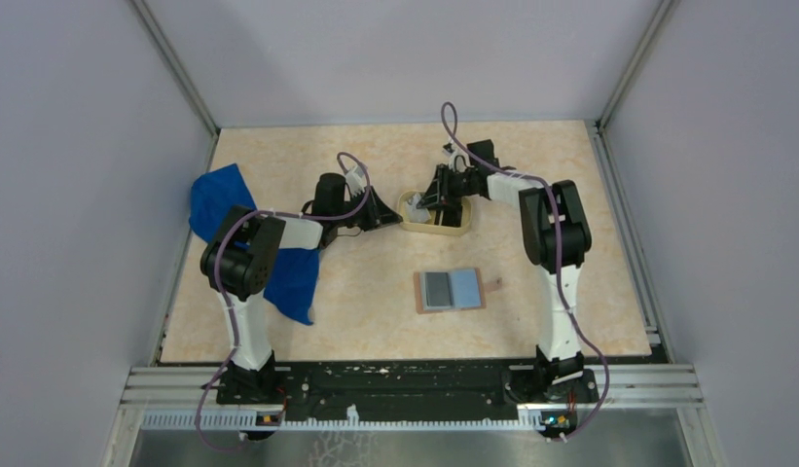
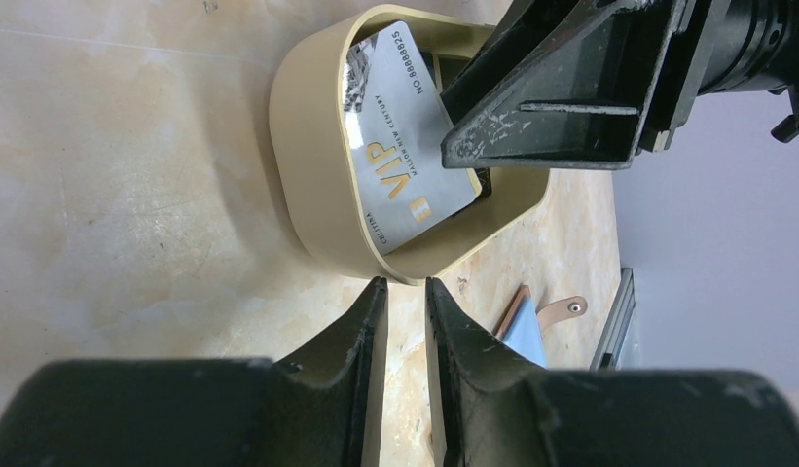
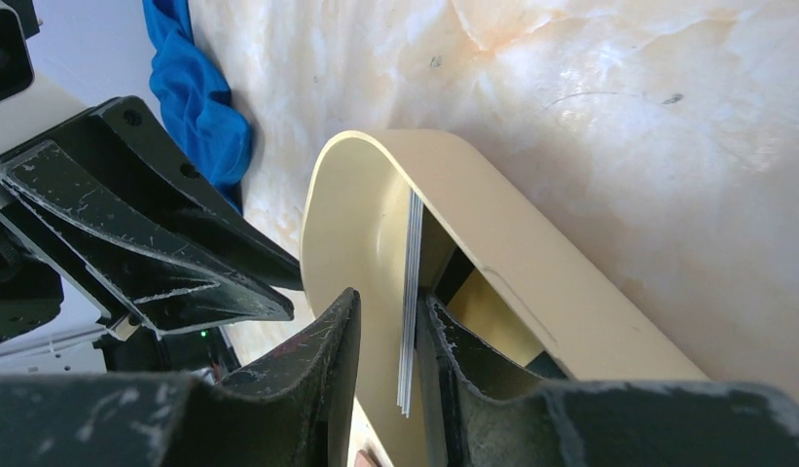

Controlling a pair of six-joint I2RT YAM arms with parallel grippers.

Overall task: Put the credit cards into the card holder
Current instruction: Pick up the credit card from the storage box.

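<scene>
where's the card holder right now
In the top view the card holder lies open just right of centre, on the near side of the tan tray.

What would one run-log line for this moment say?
right gripper: slightly open, astride grey card | grey card: on edge in tray | left gripper: empty, beside tray | card holder: open on table

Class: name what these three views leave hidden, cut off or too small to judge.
- Top external: contents of the tray, too small and covered by the right end effector.
- Left wrist: what lies beneath the silver card, only a dark sliver showing; the card holder, mostly behind the left end effector.
- Right wrist: the silver card's face, seen edge-on.
</scene>
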